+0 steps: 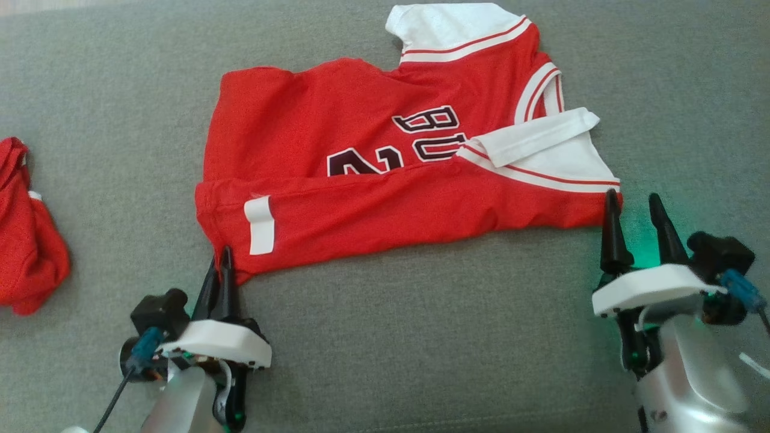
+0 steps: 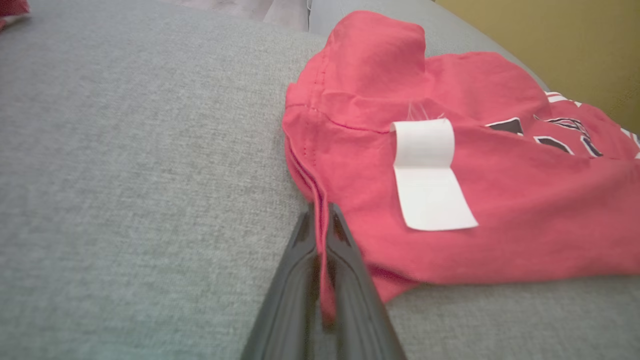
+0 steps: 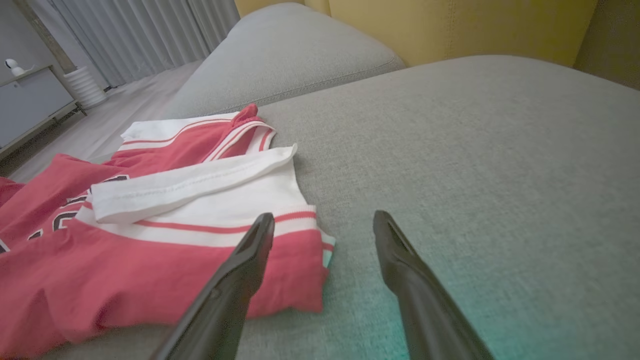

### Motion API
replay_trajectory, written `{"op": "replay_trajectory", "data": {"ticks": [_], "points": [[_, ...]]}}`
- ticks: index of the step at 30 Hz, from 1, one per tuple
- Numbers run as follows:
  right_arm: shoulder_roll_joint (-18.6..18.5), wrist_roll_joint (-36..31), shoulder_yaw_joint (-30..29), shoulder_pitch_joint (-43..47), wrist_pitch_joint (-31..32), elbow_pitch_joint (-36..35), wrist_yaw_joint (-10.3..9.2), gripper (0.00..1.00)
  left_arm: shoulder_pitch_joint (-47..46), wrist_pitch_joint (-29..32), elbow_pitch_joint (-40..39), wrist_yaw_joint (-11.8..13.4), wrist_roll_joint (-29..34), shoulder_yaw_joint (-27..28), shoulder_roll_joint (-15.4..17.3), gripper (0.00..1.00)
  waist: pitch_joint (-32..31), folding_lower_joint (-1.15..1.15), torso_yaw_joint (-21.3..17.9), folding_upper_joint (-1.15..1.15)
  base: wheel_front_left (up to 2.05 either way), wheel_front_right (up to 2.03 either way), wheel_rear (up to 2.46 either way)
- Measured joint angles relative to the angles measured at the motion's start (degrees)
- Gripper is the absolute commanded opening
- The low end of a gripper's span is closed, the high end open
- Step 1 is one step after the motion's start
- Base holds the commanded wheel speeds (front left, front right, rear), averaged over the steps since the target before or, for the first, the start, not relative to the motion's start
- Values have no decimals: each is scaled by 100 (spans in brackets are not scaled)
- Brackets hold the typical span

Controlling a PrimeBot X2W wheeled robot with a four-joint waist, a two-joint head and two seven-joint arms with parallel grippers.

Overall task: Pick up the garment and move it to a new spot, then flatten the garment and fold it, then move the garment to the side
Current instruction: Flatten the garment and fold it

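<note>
The garment point(image 1: 373, 186) is a red jersey with white sleeves and dark lettering, spread on the grey cushion with its near long edge folded over. A white label point(image 1: 260, 225) lies near its left end. My left gripper point(image 1: 224, 255) is shut on the garment's near left corner; in the left wrist view red cloth point(image 2: 450, 165) runs between the two fingers point(image 2: 300, 280). My right gripper point(image 1: 631, 204) stands open at the garment's near right corner point(image 3: 300, 270), one finger point(image 3: 240, 270) over the red hem, the other on bare cushion.
A second red cloth point(image 1: 27, 240) lies bunched at the far left of the grey cushion point(image 1: 421, 337). The right wrist view shows a yellow backrest point(image 3: 450, 25), another grey cushion point(image 3: 285, 55), and floor with curtains beyond.
</note>
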Motion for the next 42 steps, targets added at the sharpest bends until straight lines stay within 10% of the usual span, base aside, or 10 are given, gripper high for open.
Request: {"op": "replay_trajectory", "data": {"ticks": [4,5,7,29,30,31,42], "points": [[-3,258,144,-166,0,497,0,100,-4,1,-85,-1,-155,-148,30,0,33,0,69,0,0,0,0],[-3,358,227,-165,-1,669,0,87,-10,1,-104,-1,-189,-187,36,0,40,1,89,0,0,0,0],[-14,572,332,-199,-102,888,0,0,-12,3,-146,0,-286,-280,58,0,44,0,126,0,0,0,0],[9,788,-197,962,-25,746,0,5,1535,110,-609,-102,-493,-332,-5,0,-1436,-1,319,0,0,0,0],[9,813,-185,998,-25,754,0,100,1562,111,-609,-102,-493,-342,-7,20,-1441,-2,341,0,0,0,0],[8,812,-153,1013,-25,769,0,100,1561,110,-619,-102,-485,-343,-5,100,-1419,-2,353,0,0,0,0],[9,499,-263,414,-25,41,0,100,299,110,-942,-99,333,511,-12,100,-724,2,271,0,0,0,0]]}}
